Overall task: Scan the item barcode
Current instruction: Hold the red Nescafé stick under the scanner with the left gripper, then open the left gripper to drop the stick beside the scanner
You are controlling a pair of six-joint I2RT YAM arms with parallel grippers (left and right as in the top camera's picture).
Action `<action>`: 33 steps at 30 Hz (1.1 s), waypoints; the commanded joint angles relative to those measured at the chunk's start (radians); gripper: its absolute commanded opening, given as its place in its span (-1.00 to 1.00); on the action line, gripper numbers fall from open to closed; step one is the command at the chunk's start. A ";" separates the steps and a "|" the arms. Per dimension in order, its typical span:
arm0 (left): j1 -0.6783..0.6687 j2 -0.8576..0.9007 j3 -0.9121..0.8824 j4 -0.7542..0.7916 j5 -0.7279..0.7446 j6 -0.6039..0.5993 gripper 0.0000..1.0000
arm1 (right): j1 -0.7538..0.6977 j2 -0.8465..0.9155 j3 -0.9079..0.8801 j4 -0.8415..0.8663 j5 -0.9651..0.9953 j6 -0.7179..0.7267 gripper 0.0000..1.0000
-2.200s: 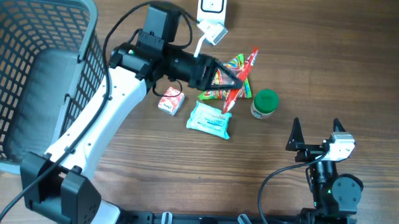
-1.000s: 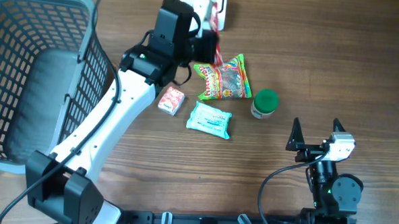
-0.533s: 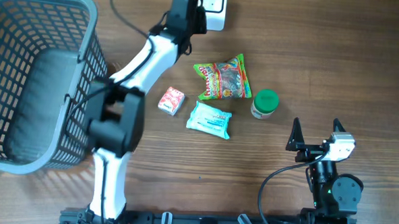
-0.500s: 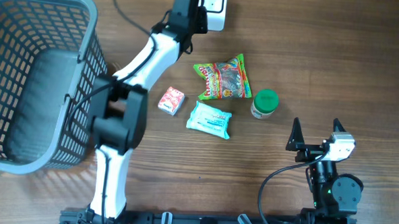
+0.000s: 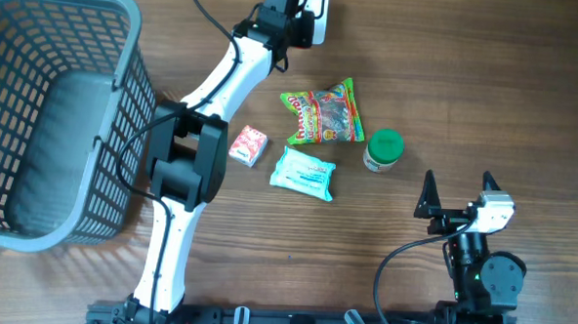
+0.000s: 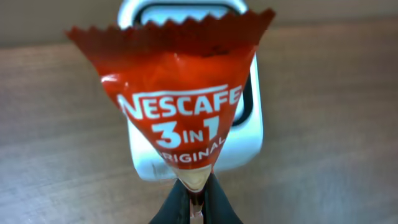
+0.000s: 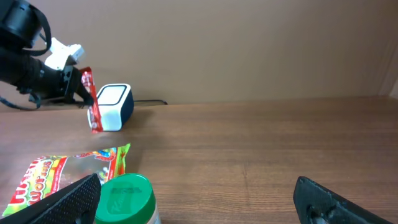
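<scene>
A red Nescafé 3in1 sachet (image 6: 174, 93) stands upright in my left gripper (image 6: 196, 200), whose jaws are shut on its lower tip. Directly behind the sachet sits the white barcode scanner (image 6: 244, 146), its dark window mostly covered by the sachet. From the right wrist view, the sachet (image 7: 92, 106) hangs just in front of the scanner (image 7: 115, 107) at the table's far edge. In the overhead view the left arm (image 5: 237, 57) stretches to the scanner (image 5: 317, 9). My right gripper (image 5: 458, 192) is open and empty near the front right.
A grey mesh basket (image 5: 139, 87) fills the left side. Mid-table lie a gummy-worm bag (image 5: 322, 113), a green-lidded jar (image 5: 384, 149), a small red-and-white box (image 5: 249, 145) and a pale blue packet (image 5: 303, 172). The jar (image 7: 124, 196) is close to my right gripper's left finger.
My left arm has swung from above the snack pile to the back of the table, carrying the sachet up to the scanner. The right arm has not moved.
</scene>
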 commanded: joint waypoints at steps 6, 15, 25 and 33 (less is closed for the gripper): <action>-0.001 0.000 0.021 -0.043 0.080 -0.032 -0.92 | 0.004 -0.005 -0.001 0.002 0.013 -0.005 0.99; 0.074 0.000 0.021 -0.002 0.270 -0.394 -0.93 | 0.004 -0.005 -0.001 0.002 0.013 -0.005 0.99; 0.057 -0.010 0.021 -0.056 0.494 -0.510 -0.93 | 0.004 -0.005 -0.001 0.002 0.013 -0.004 0.99; 0.045 -0.010 0.021 -0.028 0.355 -0.734 -0.93 | 0.004 -0.005 -0.001 0.002 0.013 -0.005 0.99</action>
